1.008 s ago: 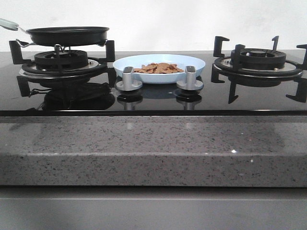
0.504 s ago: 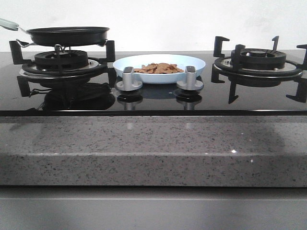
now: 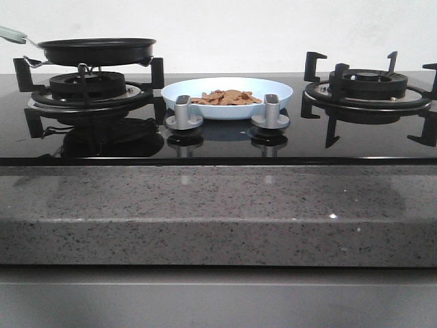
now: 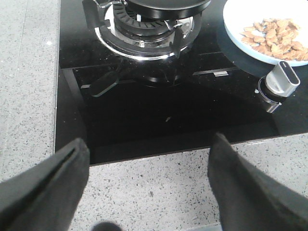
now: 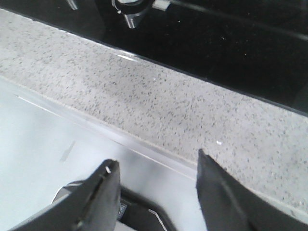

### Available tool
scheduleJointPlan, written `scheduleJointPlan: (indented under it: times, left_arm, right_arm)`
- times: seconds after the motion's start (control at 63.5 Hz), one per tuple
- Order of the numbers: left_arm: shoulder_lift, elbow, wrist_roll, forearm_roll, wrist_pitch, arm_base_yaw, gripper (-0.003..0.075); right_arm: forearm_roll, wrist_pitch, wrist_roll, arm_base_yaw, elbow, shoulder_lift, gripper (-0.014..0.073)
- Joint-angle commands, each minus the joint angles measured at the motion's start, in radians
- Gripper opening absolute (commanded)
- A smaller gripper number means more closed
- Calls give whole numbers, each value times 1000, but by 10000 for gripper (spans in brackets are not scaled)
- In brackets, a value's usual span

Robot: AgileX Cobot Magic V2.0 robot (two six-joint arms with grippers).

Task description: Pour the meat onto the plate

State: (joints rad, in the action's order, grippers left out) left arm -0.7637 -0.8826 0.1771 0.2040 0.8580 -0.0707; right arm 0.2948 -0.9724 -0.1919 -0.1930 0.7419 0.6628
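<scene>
Look at the meat: you see a small heap of thin brown slices lying in the middle of the plate. The plate sits on the black glass stove top, between the two burners and just behind the two silver knobs.

On the left burner you see the black pan, with its pale handle sticking out past the left edge of the front view.

The front view shows you the right burner, and neither claw. The left wrist view shows you the left claw, its two dark fingers spread wide with nothing between them, over the speckled grey counter. It also shows you one edge of the plate with the meat, and one knob. The right wrist view shows you the right claw, open and holding nothing, over the counter's front edge.

You cannot read any writing or labels anywhere.
</scene>
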Motion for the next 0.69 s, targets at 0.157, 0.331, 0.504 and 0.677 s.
scheduleJointPlan:
  times: [0.157,0.331,0.504,0.677]
  left_arm:
    - [4,-26,-12,17,-97,-8,512]
    - [4,-26,-12,19,-95,-8,407]
    - [4,-26,-12,19,-95,-8,130]
    - [4,-26,-12,19,-95,-8,-20]
  right_arm:
    - [26,63,2,2,17,-61,377]
    - [26,67,2,2,9,-63,181]
    - [26,67,2,2,9,-63,-17]
    - [24,68,2,2,9,-63,-69]
